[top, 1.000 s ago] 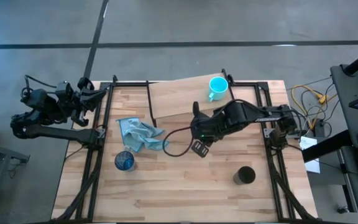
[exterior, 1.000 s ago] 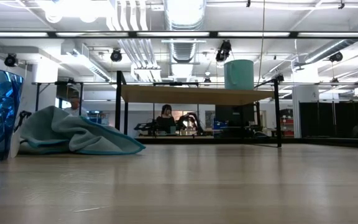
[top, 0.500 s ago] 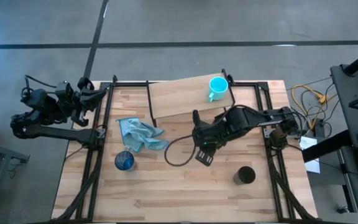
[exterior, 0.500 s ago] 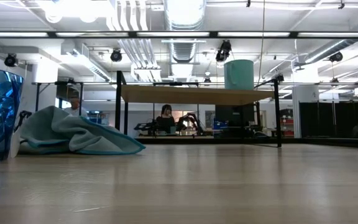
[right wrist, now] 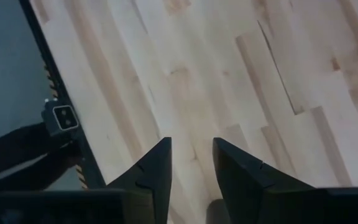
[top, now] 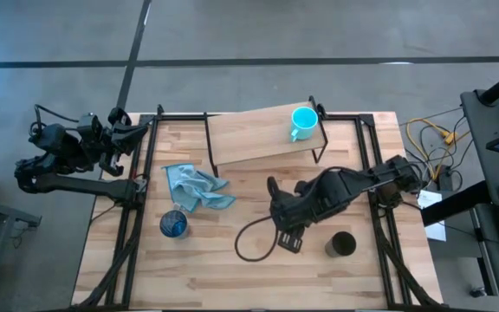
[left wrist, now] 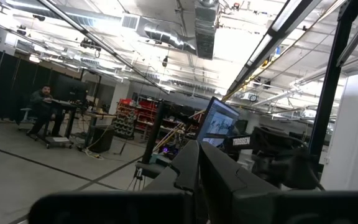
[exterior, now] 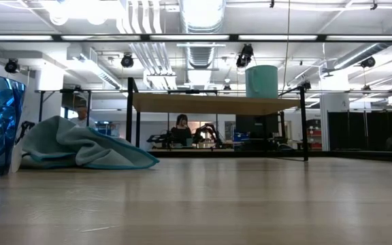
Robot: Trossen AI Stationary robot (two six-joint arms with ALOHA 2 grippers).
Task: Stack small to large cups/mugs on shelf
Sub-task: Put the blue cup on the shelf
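Note:
The teal mug (top: 302, 121) stands upright on the wooden shelf (top: 249, 139), at its right end; it also shows in the low view (exterior: 261, 80). The translucent blue glass cup (top: 173, 224) stands on the table at the near left, beside the light blue cloth (top: 196, 186). The black cup (top: 341, 245) stands on the table at the near right. My right gripper (top: 286, 227) hangs over the table's middle, left of the black cup, pointing down, open and empty (right wrist: 191, 165). My left gripper (top: 132, 132) is shut, beyond the table's left edge.
A black cable (top: 254, 238) loops in the air from my right arm, above the table. Black frame rails (top: 132, 217) run along the table's left and right sides. The shelf's thin black legs (top: 319, 147) stand behind my right arm. Bare tabletop (top: 232, 277) lies along the near edge.
My right gripper has swung from just in front of the shelf toward the table's near edge, closer to the black cup, still open and empty. The cable loop has shifted with it toward the near edge.

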